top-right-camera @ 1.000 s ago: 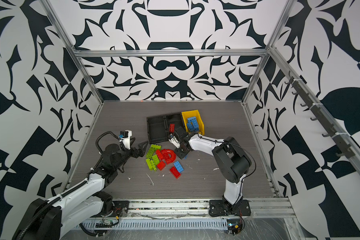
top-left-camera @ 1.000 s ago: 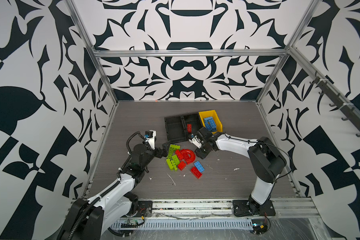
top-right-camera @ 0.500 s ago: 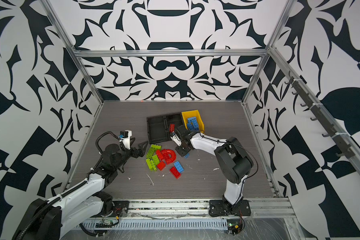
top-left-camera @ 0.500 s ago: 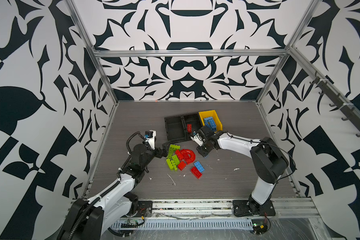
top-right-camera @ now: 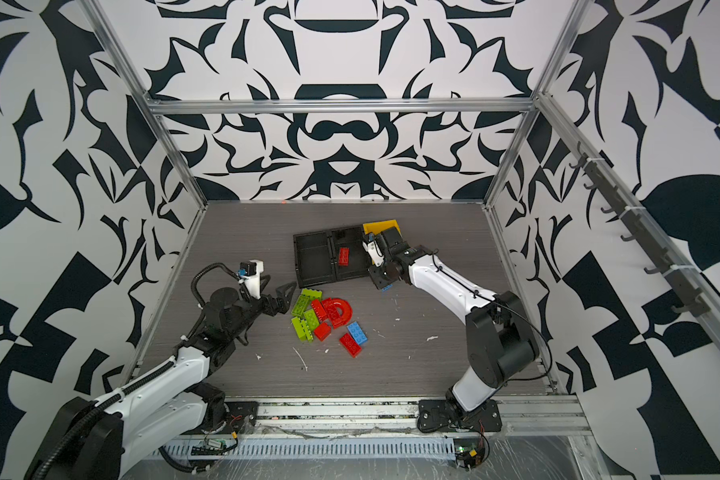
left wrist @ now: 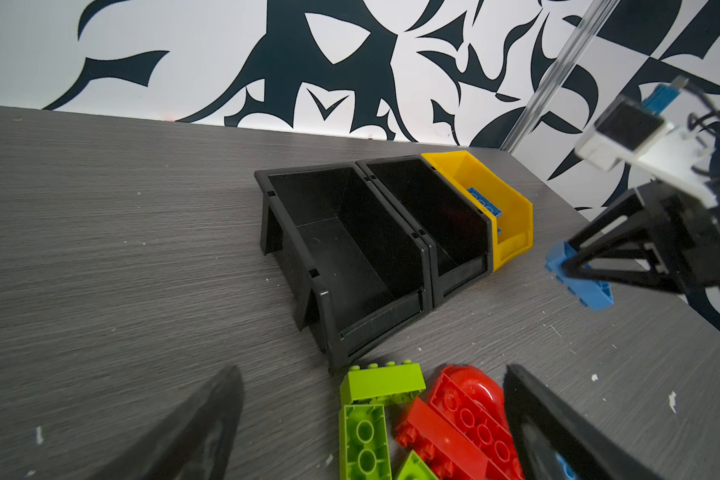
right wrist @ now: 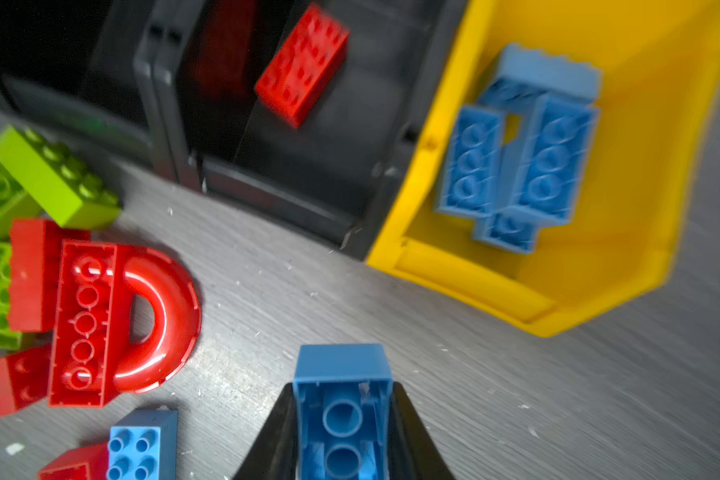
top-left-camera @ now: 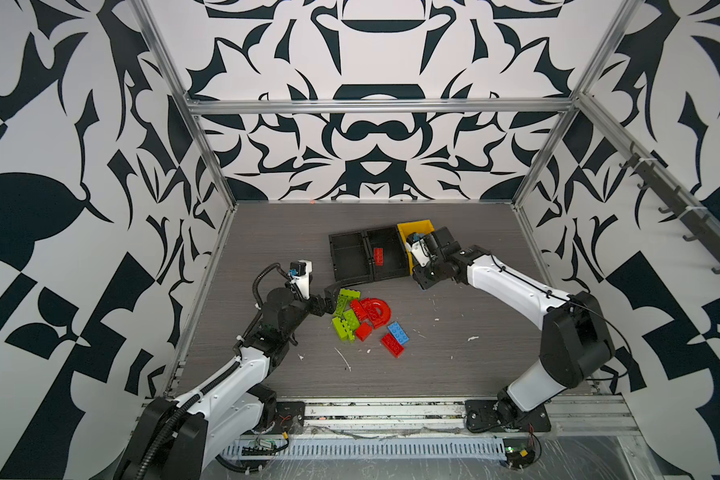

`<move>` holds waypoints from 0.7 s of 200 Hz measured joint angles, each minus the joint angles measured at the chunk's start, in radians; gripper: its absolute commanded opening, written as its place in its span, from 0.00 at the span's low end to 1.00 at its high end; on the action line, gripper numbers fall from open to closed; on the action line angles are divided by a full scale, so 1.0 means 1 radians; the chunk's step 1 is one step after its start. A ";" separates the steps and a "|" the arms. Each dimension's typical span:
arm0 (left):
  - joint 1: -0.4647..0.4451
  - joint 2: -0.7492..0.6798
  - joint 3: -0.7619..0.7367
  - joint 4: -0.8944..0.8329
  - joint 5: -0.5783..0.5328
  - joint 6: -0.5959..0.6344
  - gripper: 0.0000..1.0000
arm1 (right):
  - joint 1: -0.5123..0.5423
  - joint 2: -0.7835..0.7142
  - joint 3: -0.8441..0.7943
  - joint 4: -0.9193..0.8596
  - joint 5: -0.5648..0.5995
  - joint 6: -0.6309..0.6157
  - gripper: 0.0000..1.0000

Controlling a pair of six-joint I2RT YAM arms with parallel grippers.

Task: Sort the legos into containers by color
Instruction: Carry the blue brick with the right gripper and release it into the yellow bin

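**Q:** Where did the right gripper (left wrist: pixel 568 266) end up?

**A:** I had it clenched on a light blue studded plastic brick (right wrist: pixel 342 374). A second before, it sat closer to the loose pile. By this moment it had swung toward the bright yellow plastic bin (right wrist: pixel 641 166), just short of its front lip. Other blue bricks (right wrist: pixel 549 158) lay inside.

**Q:** And the left?

**A:** My left gripper (left wrist: pixel 373 370) stayed spread wide and unmoved, empty above the table beside the loose pile. One red brick (top-left-camera: pixel 378 254) lay in the neighbouring black rectangular bin (top-left-camera: pixel 385 272).
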 measured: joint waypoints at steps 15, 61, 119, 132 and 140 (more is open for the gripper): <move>0.000 0.000 0.000 0.000 0.000 0.000 1.00 | -0.028 -0.010 0.053 0.000 0.007 0.007 0.32; 0.000 0.000 0.000 0.000 0.000 0.000 1.00 | -0.084 0.072 0.254 0.014 0.028 0.021 0.32; 0.000 0.000 0.000 0.000 -0.001 0.000 1.00 | -0.129 0.326 0.449 0.011 0.004 0.028 0.32; 0.000 0.000 0.000 0.000 0.000 0.000 1.00 | -0.136 0.371 0.483 0.006 -0.011 0.034 0.32; 0.000 0.000 0.000 0.000 0.000 0.000 1.00 | -0.141 0.394 0.500 0.004 -0.019 0.038 0.33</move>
